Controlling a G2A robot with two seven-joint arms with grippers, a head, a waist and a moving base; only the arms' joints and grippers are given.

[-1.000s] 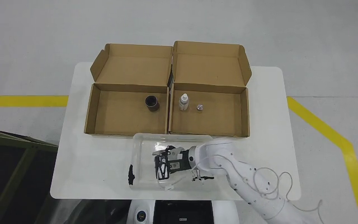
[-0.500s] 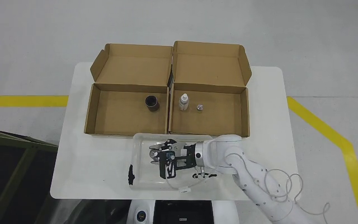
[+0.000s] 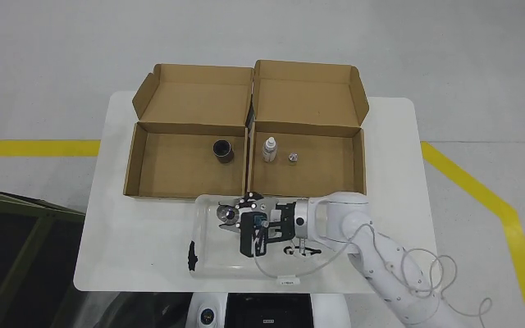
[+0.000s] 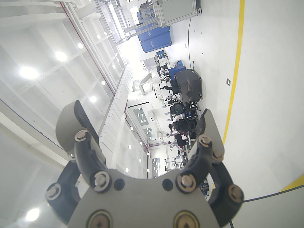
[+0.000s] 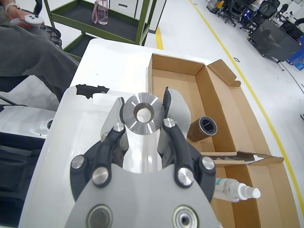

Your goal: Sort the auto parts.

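My right gripper (image 3: 230,216) is shut on a silver metal ring (image 3: 225,215) with a round hole, held above the far part of the white tray (image 3: 210,246). Up close, the ring (image 5: 143,116) sits clamped between the fingers of the right gripper (image 5: 143,101). Beyond the tray, the left cardboard box (image 3: 168,164) holds a dark cylinder (image 3: 221,149), seen close to the gripper as a dark cylinder (image 5: 201,129). The right box (image 3: 328,168) holds a white bottle (image 3: 269,148) and a small metal part (image 3: 292,156). My left gripper (image 4: 141,109) is open with nothing in it, pointing level out into the room.
A scrap of black tape (image 3: 191,256) sticks to the tray's left rim. The boxes' lids (image 3: 308,94) stand open at the back. The white table (image 3: 115,230) has bare room left of the tray and right of it. A green shelf (image 5: 99,20) stands off the table.
The right gripper has moved straight up and now carries the metal ring clear of the tray floor. The boxes and their contents have not moved.
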